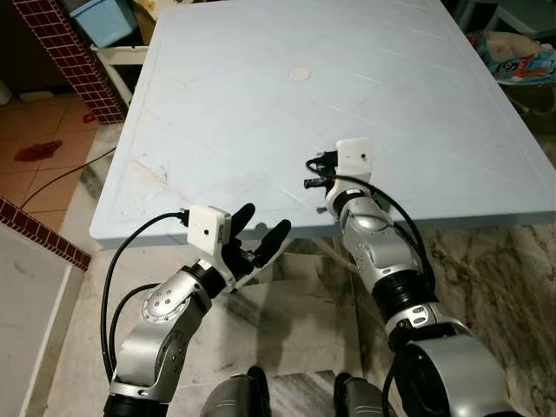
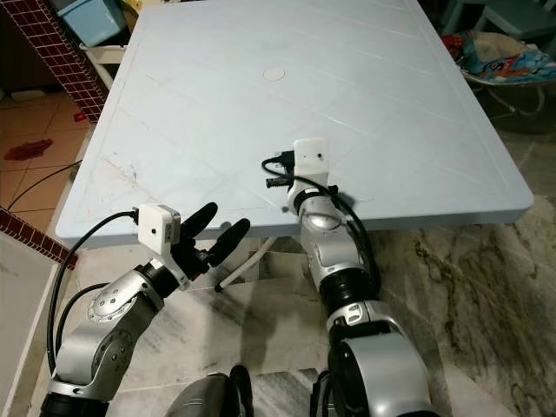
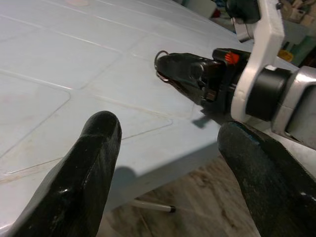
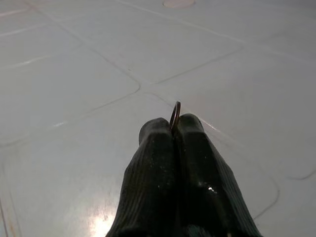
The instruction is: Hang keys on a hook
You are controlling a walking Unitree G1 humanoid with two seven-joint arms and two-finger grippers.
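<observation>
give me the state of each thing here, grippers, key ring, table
right gripper: shut, pinching the key ring, held over the table
key ring: gripped edge-on, poking out past the fingertips
left gripper: open, holding nothing, at the table's near edge
table: upright, pale blue top

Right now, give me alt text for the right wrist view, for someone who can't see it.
The right gripper has its two black fingers pressed together, pinching a thin metal key ring that pokes up between the tips. Behind lies the pale blue table with faint moulded lines.
</observation>
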